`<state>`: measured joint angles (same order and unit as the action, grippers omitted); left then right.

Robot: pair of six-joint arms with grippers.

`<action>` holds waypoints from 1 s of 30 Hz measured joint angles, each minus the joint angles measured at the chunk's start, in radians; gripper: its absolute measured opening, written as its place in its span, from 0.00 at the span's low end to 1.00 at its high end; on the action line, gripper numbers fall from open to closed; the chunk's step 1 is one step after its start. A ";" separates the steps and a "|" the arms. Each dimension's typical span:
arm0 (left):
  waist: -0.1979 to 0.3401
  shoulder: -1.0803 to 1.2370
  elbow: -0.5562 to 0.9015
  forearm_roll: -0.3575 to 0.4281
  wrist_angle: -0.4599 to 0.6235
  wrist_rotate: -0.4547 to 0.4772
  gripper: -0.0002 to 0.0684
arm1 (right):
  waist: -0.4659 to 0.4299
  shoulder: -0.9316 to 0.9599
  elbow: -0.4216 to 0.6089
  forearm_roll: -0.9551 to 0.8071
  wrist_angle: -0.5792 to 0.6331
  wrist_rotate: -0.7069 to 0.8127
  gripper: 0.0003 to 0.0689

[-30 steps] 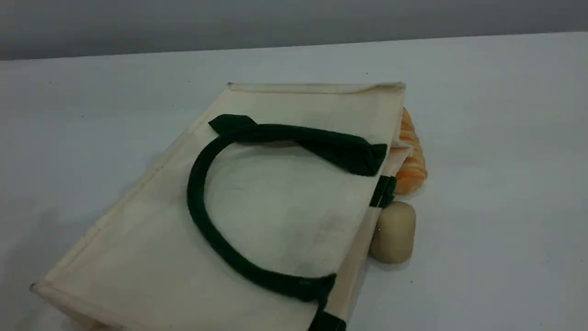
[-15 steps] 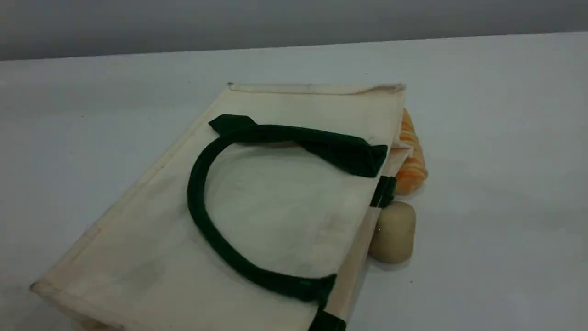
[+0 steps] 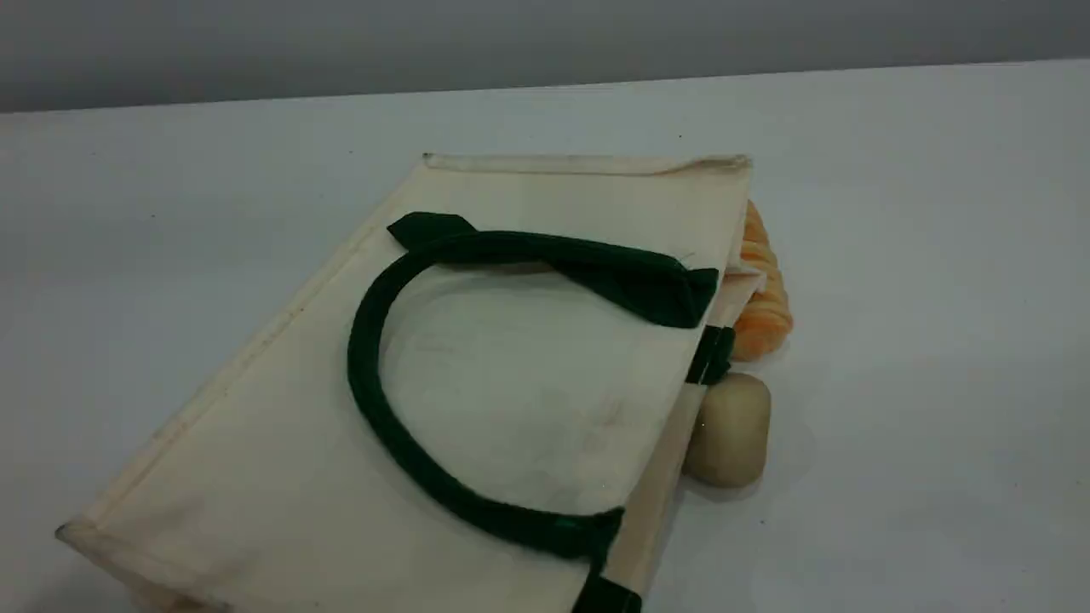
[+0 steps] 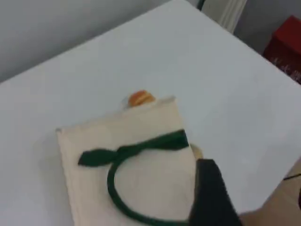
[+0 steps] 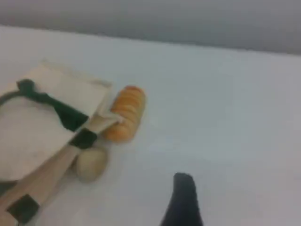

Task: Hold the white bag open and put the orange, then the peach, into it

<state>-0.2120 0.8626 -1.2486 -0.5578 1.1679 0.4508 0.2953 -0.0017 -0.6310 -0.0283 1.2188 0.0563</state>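
Observation:
The white bag [image 3: 528, 409] lies flat on the table, its mouth toward the right, and one dark green handle [image 3: 366, 375] curves over its upper side. It also shows in the left wrist view as the bag [image 4: 94, 188] and in the right wrist view as the bag [image 5: 28, 136]. The orange and the peach are out of view. Neither gripper appears in the scene view. The left fingertip [image 4: 211, 197] hangs high above the bag's right side. Well right of the bag, the right fingertip [image 5: 183, 200] hovers over bare table. Nothing is held by either.
An orange-and-cream striped bread roll [image 3: 762, 298] and a beige lump [image 3: 728, 430] lie against the bag's mouth at its right. Both also appear in the right wrist view, the roll [image 5: 124, 113] and the lump [image 5: 90, 163]. A red box [image 4: 287, 42] stands beyond the table's edge.
A shadow now lies over the bag's lower left corner and the table beside it. The bag, roll and lump have not moved.

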 joint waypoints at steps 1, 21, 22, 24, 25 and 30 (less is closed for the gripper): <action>0.000 -0.012 0.000 0.009 0.013 -0.012 0.58 | 0.000 0.000 0.027 0.006 0.000 0.008 0.76; 0.000 -0.432 0.497 0.247 -0.008 -0.243 0.58 | 0.000 0.002 0.126 -0.001 -0.156 0.018 0.76; 0.000 -0.460 0.532 0.271 -0.025 -0.261 0.58 | 0.000 0.002 0.126 -0.001 -0.156 0.018 0.76; 0.000 -0.528 0.595 0.323 -0.052 -0.306 0.58 | 0.000 0.002 0.126 -0.001 -0.156 0.018 0.76; 0.000 -0.556 0.619 0.355 -0.069 -0.328 0.58 | 0.000 0.002 0.126 -0.001 -0.156 0.018 0.76; 0.000 -0.701 0.714 0.490 -0.100 -0.429 0.58 | 0.000 0.002 0.126 -0.001 -0.155 0.018 0.76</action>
<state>-0.2120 0.1616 -0.5348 -0.0683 1.0679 0.0214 0.2953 0.0000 -0.5049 -0.0288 1.0635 0.0739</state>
